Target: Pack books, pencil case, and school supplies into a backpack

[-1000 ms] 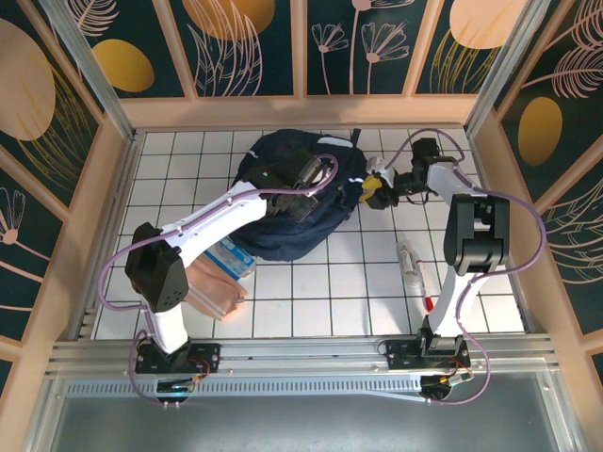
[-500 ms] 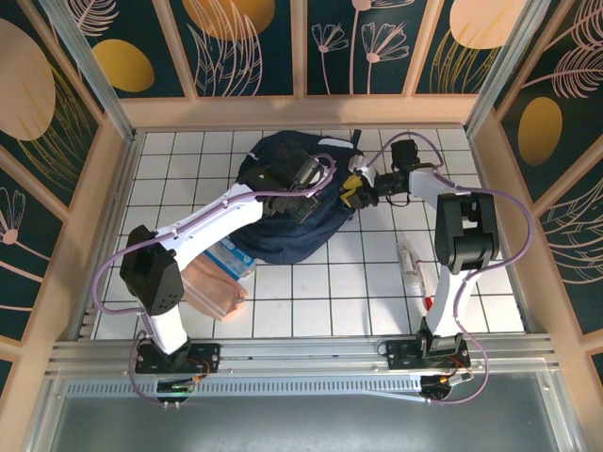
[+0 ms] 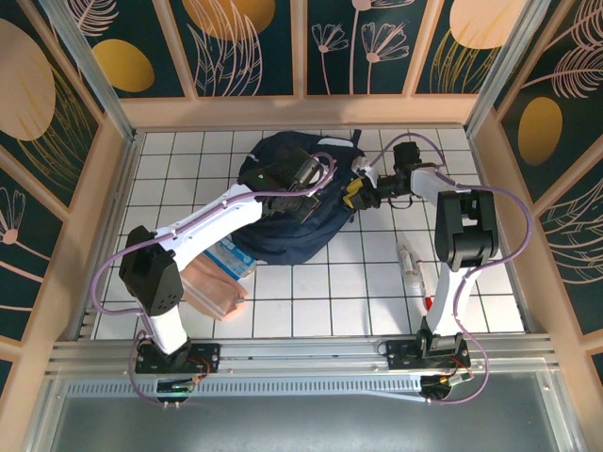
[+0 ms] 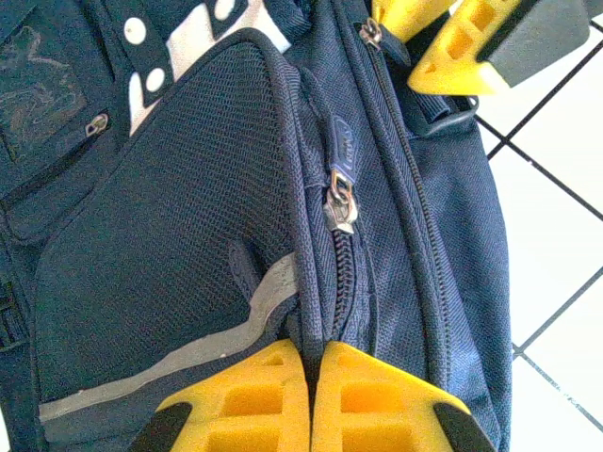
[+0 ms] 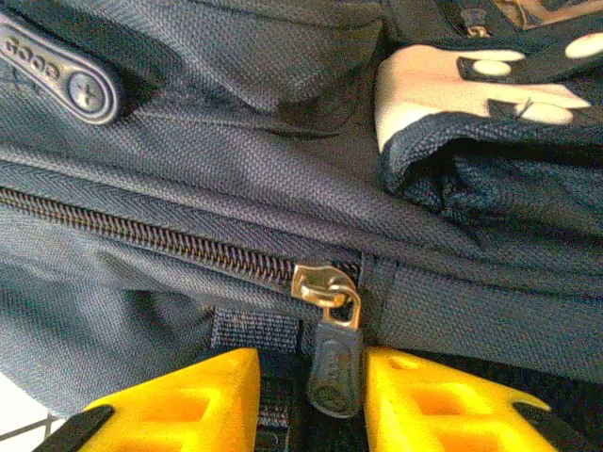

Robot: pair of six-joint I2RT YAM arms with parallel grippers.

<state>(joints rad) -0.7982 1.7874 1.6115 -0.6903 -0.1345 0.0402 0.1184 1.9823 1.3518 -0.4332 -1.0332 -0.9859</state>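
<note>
From above, the left arm [image 3: 221,212] lies across the backpack [image 3: 283,240] and covers its middle. The arm's elbow hides part of a peach pouch [image 3: 215,290]. The red pen [image 3: 429,301] is half tucked behind the right arm [image 3: 450,282]. In the right wrist view, the zipper pull [image 5: 334,363] ends just above the bottom edge between the fingers of the right hand [image 5: 306,377]; whether they pinch it cannot be told.
</note>
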